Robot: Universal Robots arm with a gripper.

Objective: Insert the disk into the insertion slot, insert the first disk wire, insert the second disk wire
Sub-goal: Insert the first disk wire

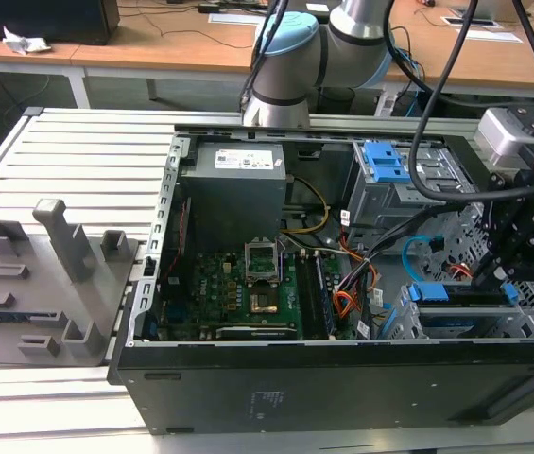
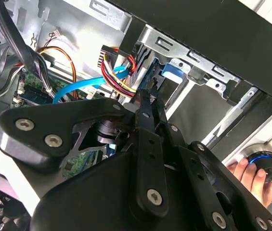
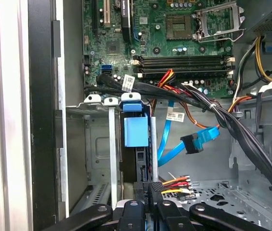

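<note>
Exterior view's right: the arm (image 1: 290, 57) bends down, its gripper (image 1: 512, 255) over the insertion slot (image 1: 408, 322) that houses the disk (image 1: 427, 292). Fingers (image 2: 147, 109) pinch the disk; both disk wires dangle unplugged.

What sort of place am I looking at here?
Probably a robotics lab or test bench: an open computer case lies on a slatted metal table, a robot arm stands behind it, and wooden desks with cables line the back.

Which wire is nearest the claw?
The red, yellow and black bundle, right beside the claw. The flat light blue cable hangs farther away.
</note>
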